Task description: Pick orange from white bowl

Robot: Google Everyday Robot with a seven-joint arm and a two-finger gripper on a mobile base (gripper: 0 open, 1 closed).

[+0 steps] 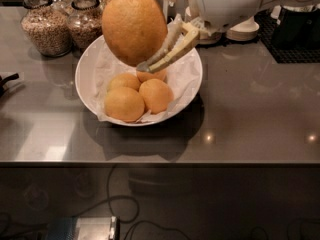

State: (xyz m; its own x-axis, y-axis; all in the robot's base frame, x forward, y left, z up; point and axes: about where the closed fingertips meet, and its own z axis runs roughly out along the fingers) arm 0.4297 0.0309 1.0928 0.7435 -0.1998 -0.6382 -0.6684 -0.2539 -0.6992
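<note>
My gripper (145, 29) reaches in from the upper right and is shut on the orange (133, 27), holding it well above the white bowl (190, 89). One cream finger (170, 53) runs under the fruit's right side, the other along its top. The bowl is lined with crinkled white paper and holds several plainer oranges (125, 103) at its front left. The held orange looks large because it is close to the camera and hides the bowl's back rim.
Two glass jars of grains (47, 26) stand behind the bowl at the left. Stacked plates with an upturned small bowl (243, 30) and a black mat (292, 39) lie at the back right. The grey counter's front edge (160, 161) runs below the bowl.
</note>
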